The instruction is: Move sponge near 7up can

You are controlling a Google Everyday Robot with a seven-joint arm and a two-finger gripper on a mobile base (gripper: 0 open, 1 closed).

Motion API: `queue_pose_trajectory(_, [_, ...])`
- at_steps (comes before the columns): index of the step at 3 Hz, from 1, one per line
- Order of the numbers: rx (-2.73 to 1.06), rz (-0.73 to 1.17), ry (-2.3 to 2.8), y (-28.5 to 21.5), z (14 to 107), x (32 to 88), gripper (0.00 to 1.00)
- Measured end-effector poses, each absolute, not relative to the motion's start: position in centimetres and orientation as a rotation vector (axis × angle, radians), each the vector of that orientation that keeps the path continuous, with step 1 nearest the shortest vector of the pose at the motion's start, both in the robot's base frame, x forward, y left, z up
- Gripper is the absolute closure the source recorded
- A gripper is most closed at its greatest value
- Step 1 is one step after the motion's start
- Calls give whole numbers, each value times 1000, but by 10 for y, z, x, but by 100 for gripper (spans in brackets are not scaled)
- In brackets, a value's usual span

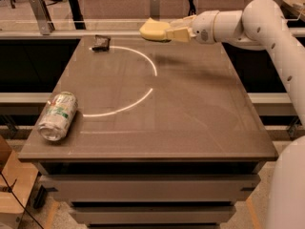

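1. So, the sponge point(153, 29) is seen held up in the air at the upper middle of the frame, above the far edge of the table point(190, 123) and not touching it.
2. The gripper point(167, 32) is clamped on the sponge's right end. Its cream fingers point(180, 33) are closed on the foam, and the white arm point(267, 18) is stretched in from the upper right.
3. A faint shadow point(167, 59) is cast on the tabletop just below the sponge.
4. The 7up can point(57, 115) is found lying on its side at the lower left of the frame, near the table's front left corner.
5. The sponge and the can are well apart, roughly diagonal across the tabletop.
6. A small black packet point(101, 42) is parked at the upper left of the tabletop, right by one end of a white curved reflection of light across the surface.
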State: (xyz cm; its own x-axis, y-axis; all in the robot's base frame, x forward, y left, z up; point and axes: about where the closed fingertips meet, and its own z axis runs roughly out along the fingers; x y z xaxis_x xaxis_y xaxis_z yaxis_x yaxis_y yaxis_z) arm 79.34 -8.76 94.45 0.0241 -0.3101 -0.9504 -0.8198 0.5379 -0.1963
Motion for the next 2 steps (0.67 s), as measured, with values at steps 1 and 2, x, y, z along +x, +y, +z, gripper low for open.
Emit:
queue_pose_trajectory(1, [-1116, 610, 1559, -55, 940, 761, 100])
queue_pose_trajectory(2, [-1252, 754, 1547, -17, 927, 714, 100])
